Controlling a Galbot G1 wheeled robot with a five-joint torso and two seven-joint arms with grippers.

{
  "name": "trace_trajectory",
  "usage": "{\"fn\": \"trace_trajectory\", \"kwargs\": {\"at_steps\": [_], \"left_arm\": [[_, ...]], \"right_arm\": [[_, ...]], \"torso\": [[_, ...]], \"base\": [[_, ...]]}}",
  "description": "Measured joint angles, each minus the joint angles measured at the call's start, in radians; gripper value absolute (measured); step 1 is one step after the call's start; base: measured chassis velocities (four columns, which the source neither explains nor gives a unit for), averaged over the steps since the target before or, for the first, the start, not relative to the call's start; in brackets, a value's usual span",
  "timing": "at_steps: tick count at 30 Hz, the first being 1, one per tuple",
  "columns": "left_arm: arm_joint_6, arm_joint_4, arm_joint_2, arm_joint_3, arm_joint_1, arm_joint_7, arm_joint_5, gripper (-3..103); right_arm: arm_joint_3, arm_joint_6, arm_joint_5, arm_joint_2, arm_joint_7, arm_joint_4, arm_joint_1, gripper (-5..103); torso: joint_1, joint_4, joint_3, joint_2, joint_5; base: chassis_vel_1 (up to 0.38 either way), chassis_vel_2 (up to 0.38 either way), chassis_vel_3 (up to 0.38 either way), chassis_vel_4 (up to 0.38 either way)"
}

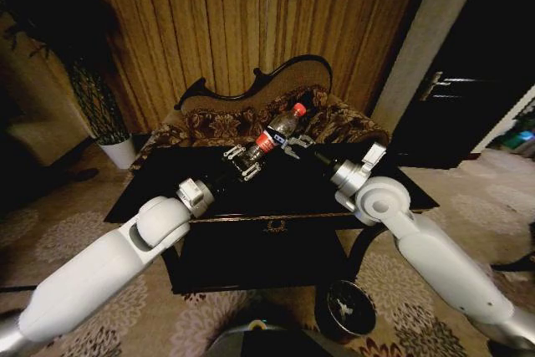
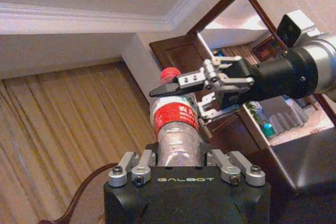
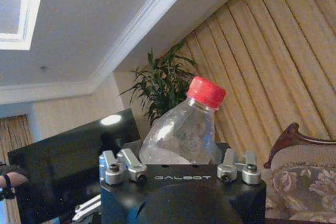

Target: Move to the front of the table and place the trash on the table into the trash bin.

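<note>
My left gripper (image 1: 241, 162) is raised above the black bench (image 1: 167, 186), left of centre, with its fingers pressed against the lower body of the bottle (image 1: 274, 133). In my left wrist view the clear, crumpled body stands up between those fingers (image 2: 137, 167), the red-and-white label just beyond them. The bottle hangs tilted in the air over the far half of the bench, its red cap (image 1: 299, 109) pointing up and to the right, toward the sofa (image 1: 217, 123).

My right gripper (image 1: 294, 145) is just beside it on the right, its fingers spread on either side of the bottle's upper part. Whether they touch the plastic I cannot tell.

Near me, right of centre on the floor, stands the trash bin (image 1: 349, 308); something pale lies in its dark inside, too small to make out. The bench's gold emblem (image 1: 274, 226) shows at the front edge.
</note>
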Motion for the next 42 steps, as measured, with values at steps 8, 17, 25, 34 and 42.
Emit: {"fn": "trace_trajectory", "kwargs": {"at_steps": [8, 17, 25, 34, 42], "left_arm": [[-0.024, 0.016, 0.013, 0.007, -0.004, 0.01, 0.004, 37], [-0.027, 0.014, 0.015, 0.008, -0.002, -0.002, 0.002, 36], [-0.038, 0.021, 0.011, -0.001, 0.02, -0.033, 0.009, 68], [-0.051, 0.013, 0.013, -0.004, 0.041, -0.035, 0.003, 94], [-0.04, -0.001, 0.024, -0.075, 0.053, -0.054, -0.086, 100]], "right_arm": [[0.0, -0.001, -0.013, -0.007, -0.015, -0.007, -0.003, 52], [0.003, 0.0, -0.019, -0.009, -0.016, -0.008, -0.013, 48], [0.014, 0.002, -0.027, -0.016, -0.011, -0.004, -0.026, 33], [0.026, 0.01, -0.042, -0.021, -0.008, -0.003, -0.037, 27], [0.045, 0.022, -0.099, -0.023, 0.091, -0.013, -0.044, 27]], "torso": [[0.0, 0.0002, 0.0, 0.0, 0.0001], [0.0, 0.0001, 0.0, 0.0, 0.0001], [0.0, 0.0, 0.0, 0.0, 0.0001], [0.0, 0.0001, 0.0, 0.0, 0.0], [0.0, 0.0, 0.0, 0.0, 0.0001]], "base": [[0.0, 0.0, 0.0, 0.0], [0.0, 0.0, 0.0, 0.0], [0.0, 0.0, 0.0, 0.0], [0.0, 0.0, 0.0, 0.0], [0.0, 0.0, 0.0, 0.0]]}}
